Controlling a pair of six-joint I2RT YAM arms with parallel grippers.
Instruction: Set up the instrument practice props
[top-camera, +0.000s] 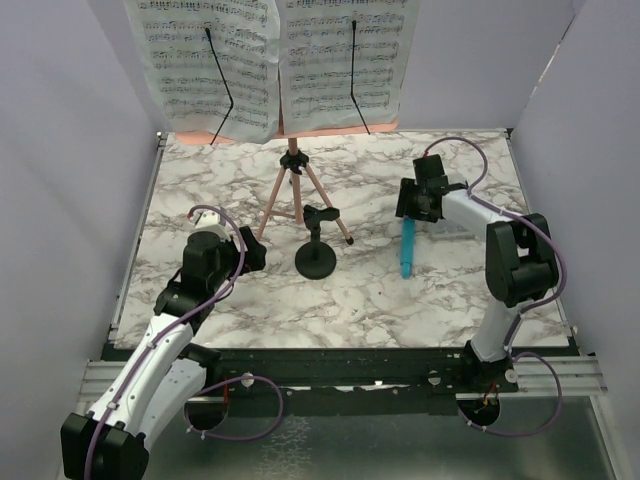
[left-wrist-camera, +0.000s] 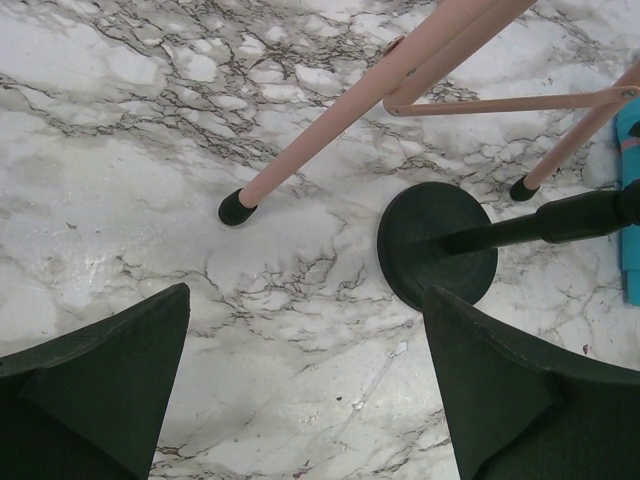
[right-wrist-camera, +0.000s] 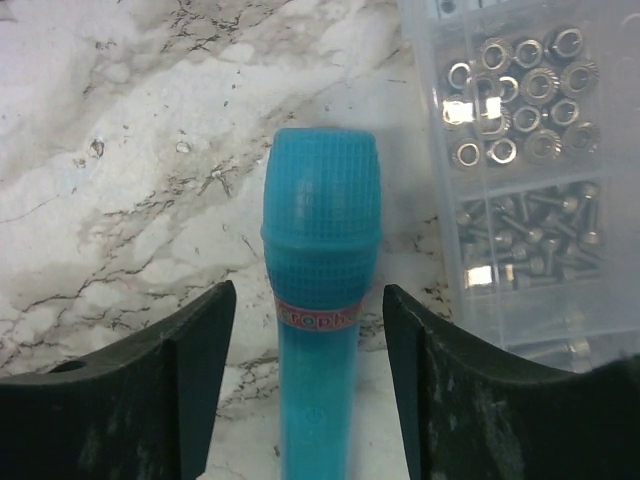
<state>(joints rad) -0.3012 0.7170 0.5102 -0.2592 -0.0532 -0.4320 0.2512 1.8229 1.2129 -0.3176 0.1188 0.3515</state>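
The pink music stand (top-camera: 292, 190) stands on its tripod at the back middle, with two white sheet-music pages (top-camera: 275, 60) held on it. The black round-based mic stand (top-camera: 316, 258) stands just in front of the tripod; its base (left-wrist-camera: 437, 243) and a pink leg (left-wrist-camera: 330, 135) show in the left wrist view. The blue toy microphone (top-camera: 407, 250) lies flat on the table. My right gripper (right-wrist-camera: 310, 320) is open and straddles the microphone (right-wrist-camera: 318, 290) without touching it. My left gripper (left-wrist-camera: 305, 370) is open and empty, just left of the mic stand.
A clear plastic compartment box (right-wrist-camera: 520, 170) holding nuts and screws lies close to the right of the microphone, also seen under the right arm (top-camera: 455, 228). Grey walls enclose the marble table (top-camera: 200, 190) on three sides.
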